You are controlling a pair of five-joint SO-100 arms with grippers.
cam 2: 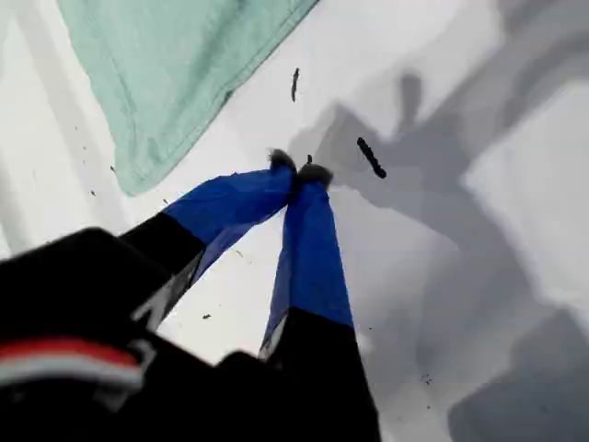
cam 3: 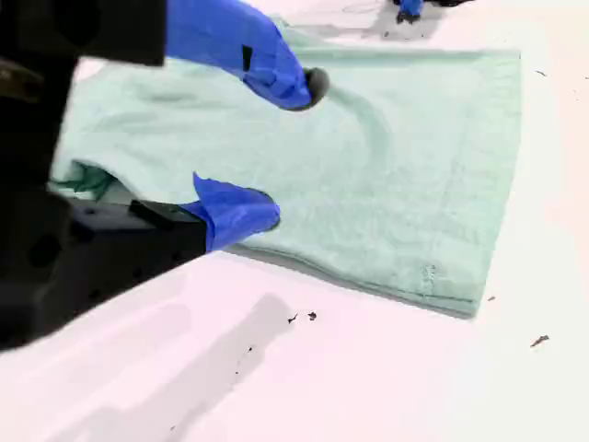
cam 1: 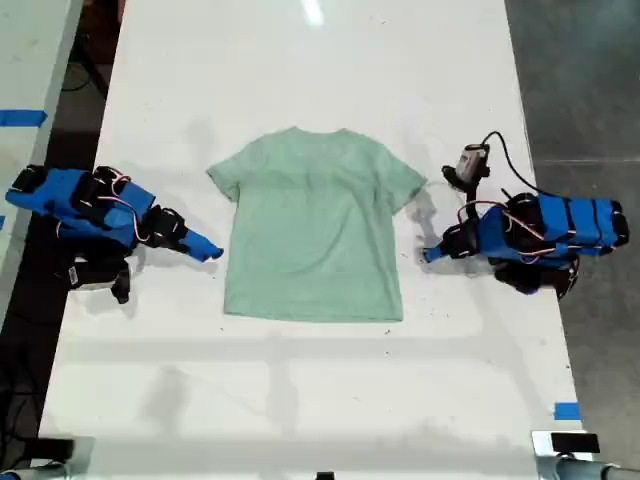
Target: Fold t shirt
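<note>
My second gripper [cam 1: 212,254] [cam 3: 285,152] sits at the shirt [cam 1: 315,225] edge on the exterior view's left. Its jaws are about half open and hold nothing; the lower finger [cam 3: 241,212] is clear of the cloth. The shirt lies flat on the table [cam 1: 300,400]. My first gripper [cam 1: 430,255] [cam 2: 299,170] sits just beside the shirt's opposite edge, tips together and empty.
</note>
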